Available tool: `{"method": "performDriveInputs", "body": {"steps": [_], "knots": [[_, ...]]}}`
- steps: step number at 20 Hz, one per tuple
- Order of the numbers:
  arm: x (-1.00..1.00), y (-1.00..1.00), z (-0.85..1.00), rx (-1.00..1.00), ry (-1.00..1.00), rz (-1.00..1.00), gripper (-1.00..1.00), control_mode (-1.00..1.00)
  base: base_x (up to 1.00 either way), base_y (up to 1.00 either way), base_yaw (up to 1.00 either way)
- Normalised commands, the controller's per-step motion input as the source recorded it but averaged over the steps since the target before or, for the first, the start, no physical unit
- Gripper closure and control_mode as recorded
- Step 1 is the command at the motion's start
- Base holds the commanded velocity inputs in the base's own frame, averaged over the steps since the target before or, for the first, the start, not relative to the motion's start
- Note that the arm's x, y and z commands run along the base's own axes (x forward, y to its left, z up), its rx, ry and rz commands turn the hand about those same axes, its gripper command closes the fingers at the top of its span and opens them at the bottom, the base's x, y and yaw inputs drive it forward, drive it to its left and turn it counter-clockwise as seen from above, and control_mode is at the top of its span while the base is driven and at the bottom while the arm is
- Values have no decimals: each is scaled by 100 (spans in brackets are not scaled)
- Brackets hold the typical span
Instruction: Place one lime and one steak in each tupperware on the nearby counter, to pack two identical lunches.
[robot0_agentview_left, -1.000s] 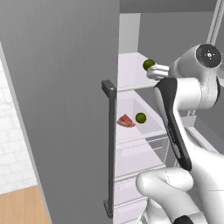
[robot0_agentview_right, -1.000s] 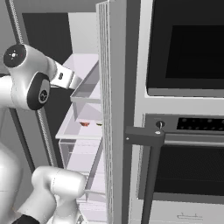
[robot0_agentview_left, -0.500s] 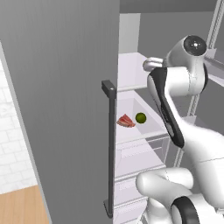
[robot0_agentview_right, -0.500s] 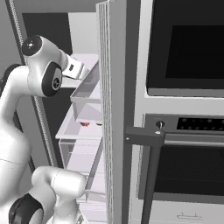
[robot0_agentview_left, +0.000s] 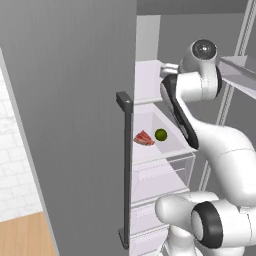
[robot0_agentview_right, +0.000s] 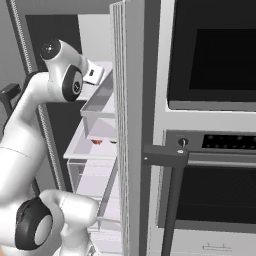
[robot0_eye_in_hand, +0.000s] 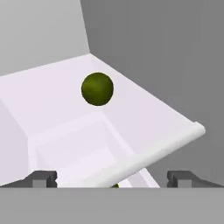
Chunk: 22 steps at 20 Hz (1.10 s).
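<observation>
In the hand view the gripper (robot0_eye_in_hand: 112, 178) is spread wide: its two dark fingertips (robot0_eye_in_hand: 43, 178) stand far apart at the lower left and lower right of the frame, and nothing is between them. Above the gripper, in the upper middle of this frame, one lime (robot0_eye_in_hand: 97, 89) lies on a pale upper shelf (robot0_eye_in_hand: 144, 116) inside the fridge. The gripper does not touch this lime. The front edge of the shelf crosses the frame as a white bar, from the lower middle up to the right.

In the left base view the white arm (robot0_agentview_left: 200, 75) reaches from the lower right up into the open fridge, and the hand is at the upper shelf, near the top centre of the frame. Below it, in the middle of the frame, a second lime (robot0_agentview_left: 160, 134) and a red-pink steak (robot0_agentview_left: 143, 138) lie just beside each other on a lower shelf (robot0_agentview_left: 170, 150), the steak to the left of the lime. A clear drawer (robot0_agentview_left: 165, 172) is under this shelf. The grey fridge door (robot0_agentview_left: 65, 120) with its dark vertical handle (robot0_agentview_left: 125, 170) fills the left part of the frame.

In the right base view the steak (robot0_agentview_right: 96, 142) shows as a small red spot on the lower shelf, left of the centre. The wall oven (robot0_agentview_right: 210, 125) takes the right side of that frame.
</observation>
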Motion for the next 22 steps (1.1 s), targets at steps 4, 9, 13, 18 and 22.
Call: {"method": "performDriveInputs", "body": {"steps": [4, 9, 13, 18, 22], "knots": [[55, -11, 0, 0, 2, -5, -100, -100, 0, 0, 0], [55, -14, -3, 0, 4, -3, -100, -100, 0, 0, 0], [46, -7, -13, 0, 4, -2, -100, -100, 0, 0, 0], [41, -4, -15, 0, 2, -2, -100, -100, 0, 0, 0], [46, -5, -9, 0, 0, -1, -100, -100, 0, 0, 0]]}}
